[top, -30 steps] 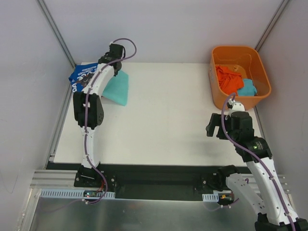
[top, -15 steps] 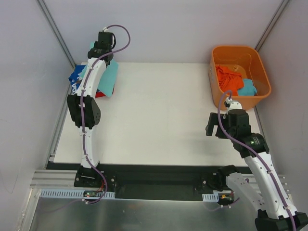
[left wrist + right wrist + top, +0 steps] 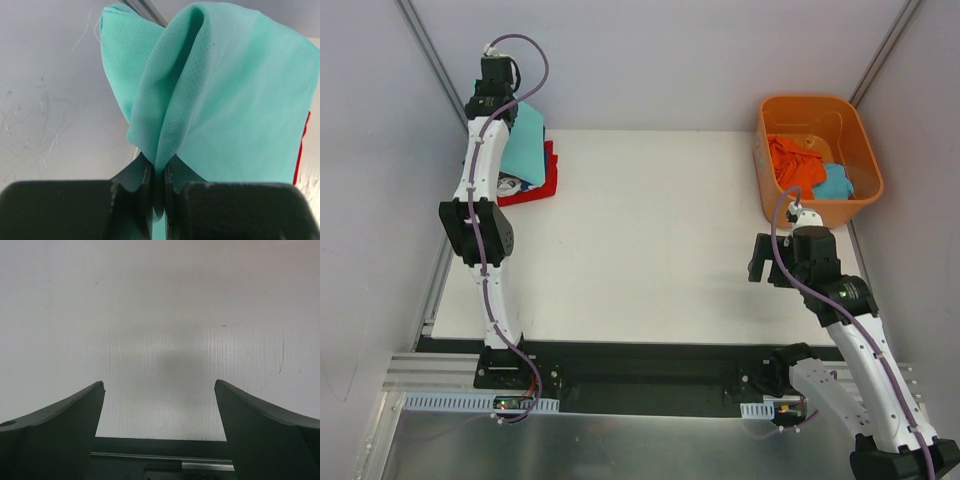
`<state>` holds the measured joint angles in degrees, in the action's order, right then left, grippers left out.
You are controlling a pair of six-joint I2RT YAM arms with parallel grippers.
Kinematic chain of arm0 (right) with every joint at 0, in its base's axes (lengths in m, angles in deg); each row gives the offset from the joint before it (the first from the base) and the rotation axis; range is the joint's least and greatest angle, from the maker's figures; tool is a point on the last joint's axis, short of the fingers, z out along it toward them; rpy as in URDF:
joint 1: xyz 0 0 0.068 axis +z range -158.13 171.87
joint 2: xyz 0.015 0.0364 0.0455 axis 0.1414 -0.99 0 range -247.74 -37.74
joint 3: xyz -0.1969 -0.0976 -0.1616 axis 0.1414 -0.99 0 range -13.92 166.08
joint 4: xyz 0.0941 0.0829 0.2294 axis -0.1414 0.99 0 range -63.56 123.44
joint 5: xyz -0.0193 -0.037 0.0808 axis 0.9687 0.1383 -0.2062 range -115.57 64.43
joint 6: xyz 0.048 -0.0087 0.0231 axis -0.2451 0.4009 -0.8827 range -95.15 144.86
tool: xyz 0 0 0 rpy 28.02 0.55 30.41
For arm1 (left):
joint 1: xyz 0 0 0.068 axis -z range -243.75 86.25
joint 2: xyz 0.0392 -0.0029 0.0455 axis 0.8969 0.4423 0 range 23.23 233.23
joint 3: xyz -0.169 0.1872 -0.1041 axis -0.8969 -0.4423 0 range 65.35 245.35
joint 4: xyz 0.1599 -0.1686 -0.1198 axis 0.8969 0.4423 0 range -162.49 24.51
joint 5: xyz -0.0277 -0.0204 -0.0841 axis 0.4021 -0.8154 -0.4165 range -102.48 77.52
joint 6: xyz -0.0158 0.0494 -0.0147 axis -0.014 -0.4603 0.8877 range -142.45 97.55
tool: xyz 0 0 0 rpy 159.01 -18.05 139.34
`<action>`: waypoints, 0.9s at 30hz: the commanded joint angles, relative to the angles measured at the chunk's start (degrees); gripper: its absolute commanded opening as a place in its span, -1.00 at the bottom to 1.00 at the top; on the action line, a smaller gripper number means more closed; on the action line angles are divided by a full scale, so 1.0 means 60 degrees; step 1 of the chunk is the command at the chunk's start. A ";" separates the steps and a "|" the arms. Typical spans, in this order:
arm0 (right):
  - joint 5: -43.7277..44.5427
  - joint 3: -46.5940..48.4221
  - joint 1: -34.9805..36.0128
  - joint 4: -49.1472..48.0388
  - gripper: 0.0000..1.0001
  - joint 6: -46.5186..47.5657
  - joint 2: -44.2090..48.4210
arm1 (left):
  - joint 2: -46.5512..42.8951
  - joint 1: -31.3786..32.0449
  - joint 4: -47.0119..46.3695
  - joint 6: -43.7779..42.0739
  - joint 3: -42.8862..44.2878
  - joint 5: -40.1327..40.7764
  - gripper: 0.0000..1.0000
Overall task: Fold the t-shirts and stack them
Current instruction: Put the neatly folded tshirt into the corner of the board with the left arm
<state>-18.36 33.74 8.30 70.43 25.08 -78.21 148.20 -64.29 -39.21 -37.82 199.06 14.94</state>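
Cloth is dangling bunched: left claw gripping the mint t-shirt over the red t-shirt, likely wanting flat lowering; right claw gaping empty.

The top view looks steeply down from above and behind the arm bases, far enough off to take in the whole table. The bases sit at the bottom edge and the tub at upper right.

The left wrist view looks along the left gripper at very close range. The mint shirt fills most of the frame, with a sliver of red shirt at the right edge. Both shirts show small at the upper left of the top view.

The right wrist view faces down onto bare table from close by. The fingers of the right gripper fill the lower corners, and the table's near edge runs along the bottom. That patch lies at the lower right of the top view.
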 commanded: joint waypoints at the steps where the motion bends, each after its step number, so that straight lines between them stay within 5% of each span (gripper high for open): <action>1: 0.0221 0.0143 0.0046 -0.0139 0.93 -0.0009 -0.0242 | 0.0499 -0.0350 -0.0448 0.0556 0.0302 -0.0716 -1.00; 13: 0.0161 0.0216 0.0060 -0.0037 0.93 -0.1047 -0.0594 | 0.2111 -0.1052 -0.2145 -0.0014 0.0947 -0.0308 -0.98; 17: 0.0221 0.0304 0.0075 0.0081 0.93 -0.1414 -0.0770 | 0.2302 -0.1346 -0.2499 -0.0074 0.0948 -0.0526 -0.61; 20: 0.0162 0.0435 0.0075 0.0139 0.93 -0.1561 -0.0828 | 0.2390 -0.1361 -0.2660 -0.0191 0.0962 -0.0688 0.41; 21: 0.0133 0.0465 0.0104 0.0198 0.93 -0.1576 -0.0829 | 0.2361 -0.1361 -0.2660 -0.0133 0.0933 -0.0717 0.98; 27: 0.0806 0.0933 0.0090 0.0666 0.93 -0.1635 -0.0785 | 0.1147 -0.1186 -0.2646 0.0496 -0.0017 -0.0806 0.99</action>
<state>-17.47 34.79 8.45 71.94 16.69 -83.30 162.75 -72.81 -53.42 -37.56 201.49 11.40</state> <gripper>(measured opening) 0.965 0.992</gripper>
